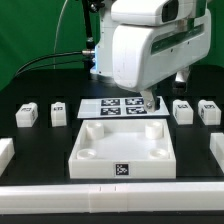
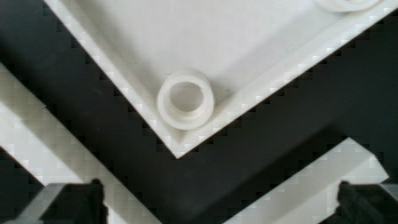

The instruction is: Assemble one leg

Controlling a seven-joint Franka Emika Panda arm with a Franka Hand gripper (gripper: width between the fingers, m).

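While fingers (image 2: 68,203) hang spread, the leg (image 1: 183,110) lies near.

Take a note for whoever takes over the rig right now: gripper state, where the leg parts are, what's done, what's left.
Gripper: open, holding nothing, above a round corner socket of the big white square tray-like piece.
Small white stubby plastic legs: two at the exterior view's left, two at its right. All lie loose on the black table, either side of the marker board.
Done: no leg fitted; the sockets in view look empty.
Left: grasp one leg and seat it in a socket.
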